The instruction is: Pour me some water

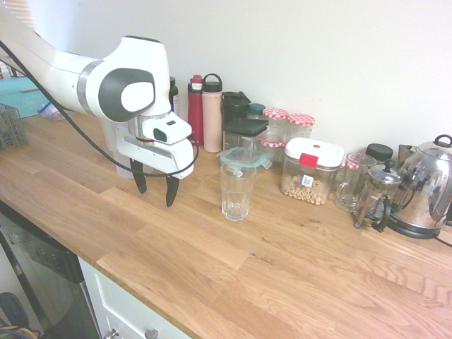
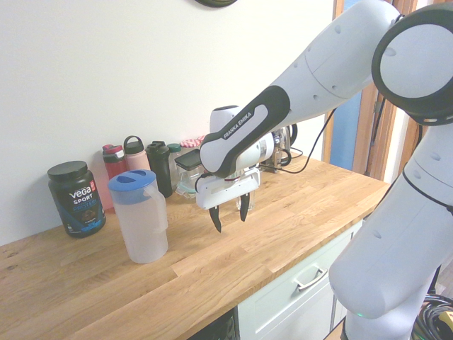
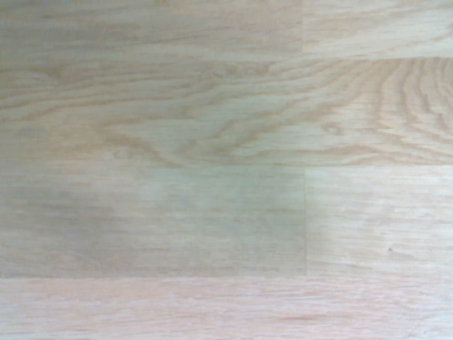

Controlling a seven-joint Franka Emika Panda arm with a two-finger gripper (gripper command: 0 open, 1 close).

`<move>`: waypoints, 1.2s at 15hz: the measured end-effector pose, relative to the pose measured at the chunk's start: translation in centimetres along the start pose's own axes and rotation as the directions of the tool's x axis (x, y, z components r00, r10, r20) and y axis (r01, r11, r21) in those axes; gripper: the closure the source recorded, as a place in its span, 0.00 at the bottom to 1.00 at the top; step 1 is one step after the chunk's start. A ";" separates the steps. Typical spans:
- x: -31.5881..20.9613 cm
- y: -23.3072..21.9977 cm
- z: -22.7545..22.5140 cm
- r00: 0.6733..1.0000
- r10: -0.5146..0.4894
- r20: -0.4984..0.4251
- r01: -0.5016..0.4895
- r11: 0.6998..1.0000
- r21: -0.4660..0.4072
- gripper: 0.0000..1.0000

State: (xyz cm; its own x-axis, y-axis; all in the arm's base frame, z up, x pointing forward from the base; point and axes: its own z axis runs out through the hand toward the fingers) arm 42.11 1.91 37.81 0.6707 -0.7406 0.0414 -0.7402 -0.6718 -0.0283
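Arm hides most of the one jug (image 2: 140, 216) in first exterior view (water level unreadable). One drinking glass (image 1: 236, 191). End effector (image 1: 155, 189) spread wide, empty, above counter (image 1: 282, 268).

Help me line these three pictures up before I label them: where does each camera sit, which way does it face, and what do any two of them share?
First exterior view: above the worktop's front edge, facing the wall; the arm enters from the left, open gripper beside the glass.
Second exterior view: opposite end, beside the robot's body, facing the jug and gripper.
Wrist view: looking straight down at bare worktop; no robot parts.
Shared: both exterior views show the gripper, the red bottle and the worktop.
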 end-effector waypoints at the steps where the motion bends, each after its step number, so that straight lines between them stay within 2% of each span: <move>1: 0.0 0.0 0.0 1.000 0.000 0.002 0.000 1.000 0.001 0.00; 5: -0.7 0.1 -1.9 0.999 -0.040 -0.017 0.041 0.999 0.036 0.00; 8: -5.6 -1.0 -5.9 0.990 -0.129 -0.058 0.133 0.988 0.078 0.00; 12: -11.8 -3.7 -8.5 0.954 -0.247 -0.168 0.271 0.952 0.141 0.00; 14: -13.6 -5.6 -8.7 0.934 -0.267 -0.238 0.314 0.930 0.189 0.00; 18: -14.9 -8.5 -9.4 0.918 -0.281 -0.279 0.348 0.908 0.232 0.00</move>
State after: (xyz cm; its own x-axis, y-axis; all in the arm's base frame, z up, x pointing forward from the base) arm 37.91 18.78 46.83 0.8100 -0.4882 0.3249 -0.4275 -0.8709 -0.2426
